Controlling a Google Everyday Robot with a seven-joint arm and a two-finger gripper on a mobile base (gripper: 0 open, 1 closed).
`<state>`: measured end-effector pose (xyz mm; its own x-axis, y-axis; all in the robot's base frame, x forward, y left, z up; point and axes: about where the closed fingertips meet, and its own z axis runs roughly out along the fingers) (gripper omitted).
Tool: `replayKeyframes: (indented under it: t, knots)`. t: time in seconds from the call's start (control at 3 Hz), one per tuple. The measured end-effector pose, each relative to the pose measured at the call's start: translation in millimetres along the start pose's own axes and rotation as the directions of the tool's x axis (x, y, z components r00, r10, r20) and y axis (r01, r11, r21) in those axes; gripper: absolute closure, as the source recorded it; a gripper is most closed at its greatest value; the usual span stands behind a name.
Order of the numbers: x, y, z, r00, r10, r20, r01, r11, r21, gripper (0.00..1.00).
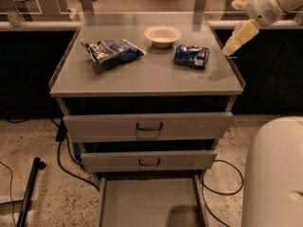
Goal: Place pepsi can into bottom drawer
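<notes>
You have the gripper (235, 42) at the upper right, hanging off the white arm (279, 1) above the right rim of the cabinet top (142, 77); its pale yellow tip slants down and to the left toward the pepsi can (191, 56); it stands near the can but apart from it, touching nothing; whether it is spread or closed, you cannot tell from this angle.

The pepsi can lies on its side on the right half of the cabinet top, dark blue with pale markings; it rests on the grey surface, gripped by nothing; just behind and to its left sits a small cream bowl (162, 34), upright and close to the can without touching it; further left lies a blue-and-white chip bag (112, 51), flat and slightly skewed, well apart from the can.

Below, you see 3 drawers; the top drawer (149, 126) and the middle drawer (149, 161) each show a dark handle and stand slightly forward of the frame; the bottom drawer (149, 202) is pulled far out toward you, its flat grey floor bare except for a shadow near the front.

A dark cable (66, 160) loops on the speckled floor to the left of the cabinet; the robot's white body (274, 174) fills the lower right corner.
</notes>
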<state>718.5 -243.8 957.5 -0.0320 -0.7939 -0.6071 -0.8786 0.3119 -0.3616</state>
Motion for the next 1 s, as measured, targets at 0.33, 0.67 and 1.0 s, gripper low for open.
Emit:
replayKeyframes:
  t: [0.33,0.67,1.0]
  knots:
    - [-14.3,1.4,15.4,1.000,-0.006,0.016,0.006,0.9999,-0.014,0.00]
    - [-26.3,12.2,37.4,1.000,-0.009,0.025,0.011,0.9978,-0.066,0.00]
    - [-30.9,23.3,49.7,1.000,-0.001,0.015,0.003,0.9940,-0.110,0.00]
